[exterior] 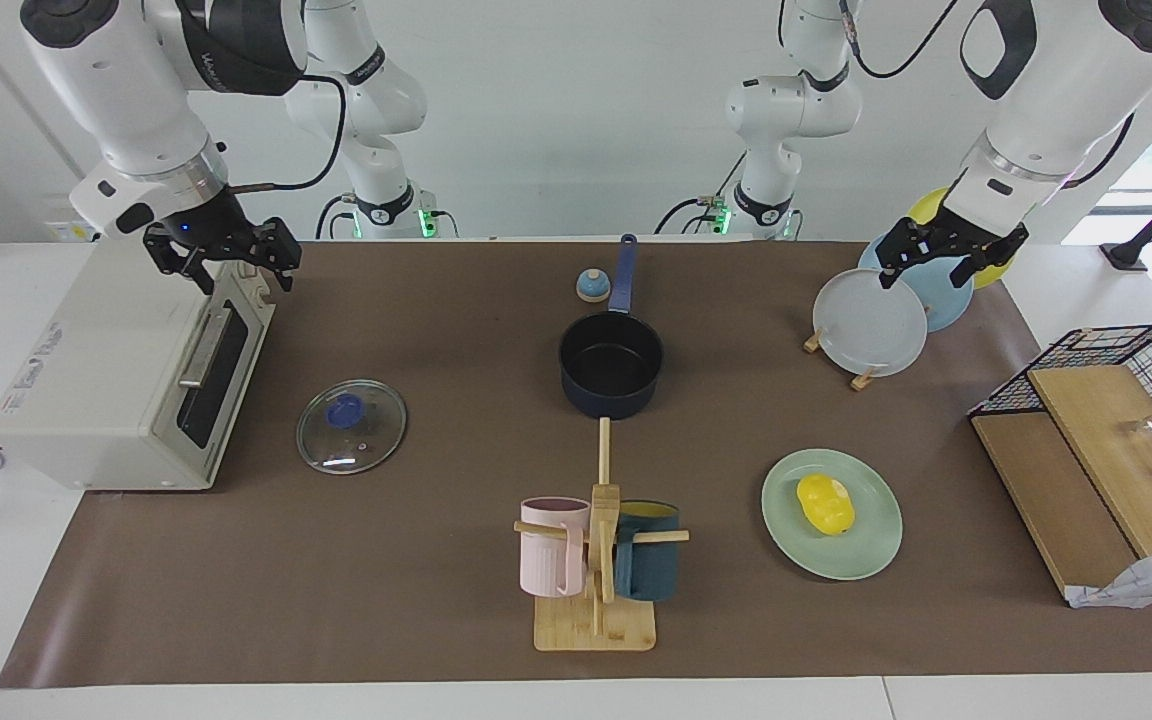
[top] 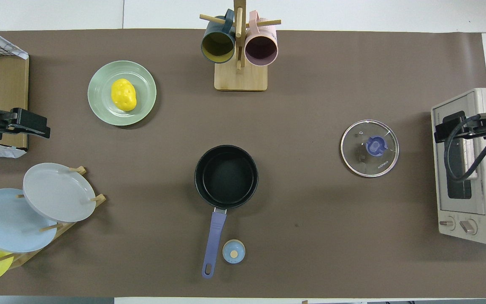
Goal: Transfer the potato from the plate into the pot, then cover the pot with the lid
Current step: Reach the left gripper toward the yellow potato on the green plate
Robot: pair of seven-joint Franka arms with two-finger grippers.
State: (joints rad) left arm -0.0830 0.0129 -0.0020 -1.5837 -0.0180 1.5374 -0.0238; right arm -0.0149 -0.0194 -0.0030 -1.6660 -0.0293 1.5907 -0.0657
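The yellow potato point(exterior: 825, 503) point(top: 123, 95) lies on the mint-green plate point(exterior: 871, 545) point(top: 99, 105), toward the left arm's end of the table. In the middle stands the dark pot point(exterior: 611, 365) point(top: 226, 176), nothing inside it, its blue handle pointing at the robots. The glass lid point(exterior: 351, 427) point(top: 369, 147) with a blue knob lies flat on the mat toward the right arm's end. My left gripper point(exterior: 924, 277) point(top: 32, 124) hangs open near the plate rack, holding nothing. My right gripper point(exterior: 244, 278) point(top: 447, 128) hangs open over the toaster oven, also holding nothing.
A mug tree point(exterior: 596, 560) point(top: 239, 46) with a pink and a teal mug stands farther from the robots than the pot. A small bell point(exterior: 592, 286) sits beside the pot handle. The plate rack point(exterior: 871, 322), toaster oven point(exterior: 126, 370) and wire basket with boards point(exterior: 1106, 440) line the table's ends.
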